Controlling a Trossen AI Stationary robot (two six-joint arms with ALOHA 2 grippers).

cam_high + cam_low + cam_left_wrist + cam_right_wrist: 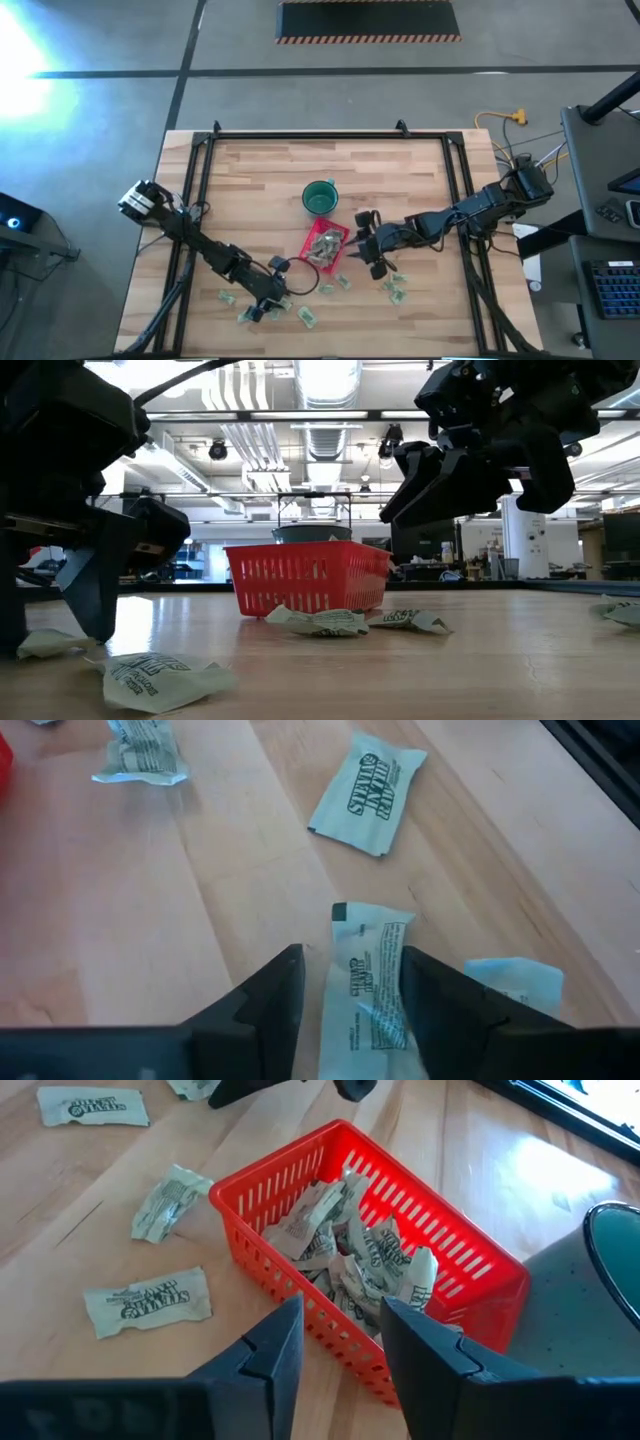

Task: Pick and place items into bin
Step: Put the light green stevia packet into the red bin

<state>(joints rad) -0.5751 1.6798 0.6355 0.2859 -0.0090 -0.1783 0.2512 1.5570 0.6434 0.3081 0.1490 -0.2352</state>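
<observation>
Fingers (280, 1010) of our left gripper (345, 995) straddle a packet (368, 982), not yet clenched; it looks light, soft and crinkly, so we'd pinch it mid-body.

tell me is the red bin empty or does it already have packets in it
Partly filled. The right wrist view shows several crumpled packets piled inside the red bin, and more still lie on the table.

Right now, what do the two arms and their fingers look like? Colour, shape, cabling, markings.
Both arms are dark, slim and multi-jointed. The left arm has a pale block at its base end and a black cable looping beside its wrist. The right arm meets yellow and white wires by its base. Each gripper has two flat, matte black fingers, tapering. No markings visible.
</observation>
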